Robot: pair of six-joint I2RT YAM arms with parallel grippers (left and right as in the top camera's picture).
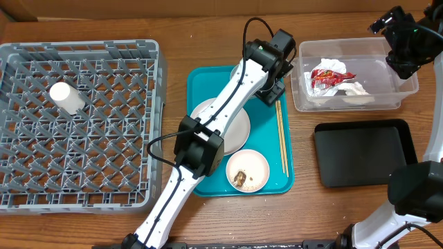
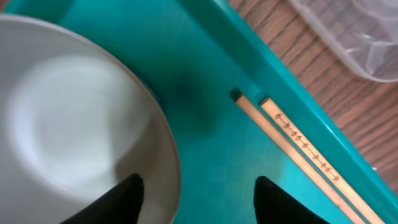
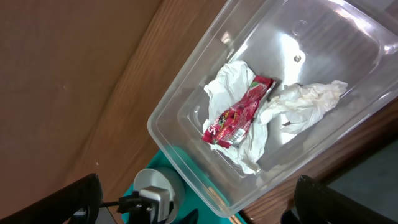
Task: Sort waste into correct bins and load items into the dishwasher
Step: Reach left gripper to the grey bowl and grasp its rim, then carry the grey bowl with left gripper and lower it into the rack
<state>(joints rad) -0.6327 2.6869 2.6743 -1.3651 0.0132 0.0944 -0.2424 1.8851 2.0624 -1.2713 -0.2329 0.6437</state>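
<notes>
Straddling bowl (image 2: 68, 118) rim at far end of tray (image 2: 205, 93) with left gripper (image 2: 198, 202), jaws apart, nothing pinched; bowl body leftward, chopsticks (image 2: 298, 155) rightward, lengthwise along tray edge. Holding right gripper (image 3: 202, 202) spread above tub (image 3: 163, 124), farther from bowl.

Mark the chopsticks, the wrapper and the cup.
Chopsticks (image 2: 298, 137): left wrist view, on the patterned stick, near its end.
Wrapper (image 3: 239, 112): right wrist view, middle of the red foil.
Cup (image 1: 67, 97): overhead view, on its side wall.

no legible text, wrapper (image 3: 239, 115) print blurred
</notes>
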